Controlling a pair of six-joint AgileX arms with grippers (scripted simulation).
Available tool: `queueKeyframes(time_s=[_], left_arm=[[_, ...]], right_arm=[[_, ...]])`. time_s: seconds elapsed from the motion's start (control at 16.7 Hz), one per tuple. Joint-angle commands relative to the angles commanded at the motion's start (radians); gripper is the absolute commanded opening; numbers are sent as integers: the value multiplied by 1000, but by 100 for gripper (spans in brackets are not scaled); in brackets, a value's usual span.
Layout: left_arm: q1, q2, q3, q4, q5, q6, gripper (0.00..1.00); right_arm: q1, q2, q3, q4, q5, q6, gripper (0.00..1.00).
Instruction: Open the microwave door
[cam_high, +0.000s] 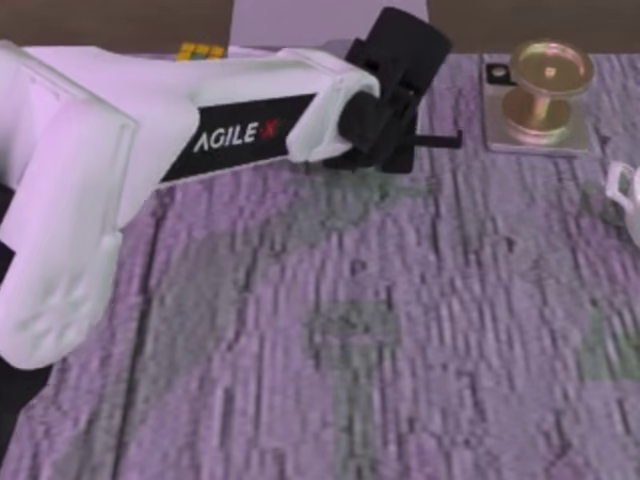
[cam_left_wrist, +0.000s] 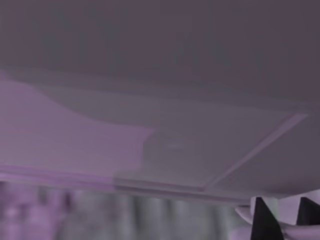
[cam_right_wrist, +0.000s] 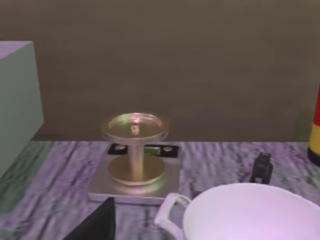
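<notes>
1. The left gripper (cam_high: 400, 140) hangs at the table's far edge; whether its fingers are apart or together, I cannot tell.
2. Just beyond it stands the microwave (cam_high: 300, 22), whose door (cam_left_wrist: 190, 135) fills the left wrist view.
3. Judged step: fingers at the handle; the next move calls for pulling the door open.
4. The right arm (cam_high: 625, 195) is parked at the right edge.

A gold round scale (cam_right_wrist: 134, 165) on its square base stands on the marbled table (cam_right_wrist: 220, 160), just behind a white bowl (cam_right_wrist: 250, 212) (handle facing it); the microwave (cam_right_wrist: 17, 100) stands beside.
</notes>
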Motion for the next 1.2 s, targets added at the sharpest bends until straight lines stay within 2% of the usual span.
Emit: queueKeyframes(time_s=[0.24, 1.2], left_arm=[[10, -30, -48, 31, 19, 31, 0], [10, -30, -48, 31, 19, 31, 0]], right_arm=[[0, 0, 0, 0, 0, 0, 100], [0, 0, 0, 0, 0, 0, 100]])
